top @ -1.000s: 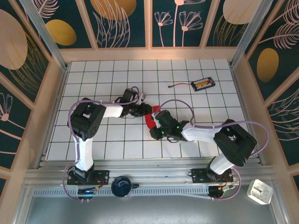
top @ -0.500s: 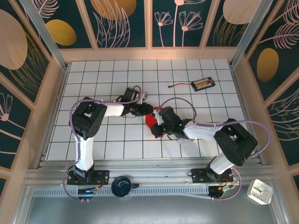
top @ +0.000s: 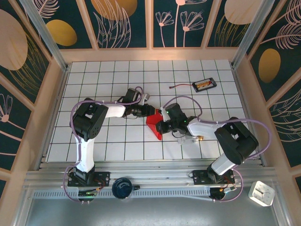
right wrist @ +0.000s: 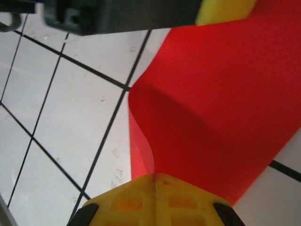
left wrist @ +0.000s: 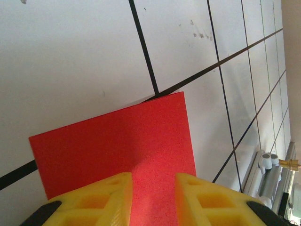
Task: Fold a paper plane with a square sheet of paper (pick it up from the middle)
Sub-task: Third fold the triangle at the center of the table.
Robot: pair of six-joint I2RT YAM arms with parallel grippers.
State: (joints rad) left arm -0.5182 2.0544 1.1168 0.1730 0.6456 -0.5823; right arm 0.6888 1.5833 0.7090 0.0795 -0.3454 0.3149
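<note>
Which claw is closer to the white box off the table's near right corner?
Right. The right claw, shut on the red paper, is up-left of the white box; the left claw, at the paper's far side, is farther.

The square sheet of paper [top: 154,128] lies on the tiled table [top: 94,80] just below the middle of the top view, between the 2 grippers: the left gripper [top: 148,112] at its upper edge, the right gripper [top: 162,126] at its right side. A small tray with a cable [top: 204,84] sits well apart in the upper right. A round object [top: 122,187] rests at the bottom, left of centre.
</note>
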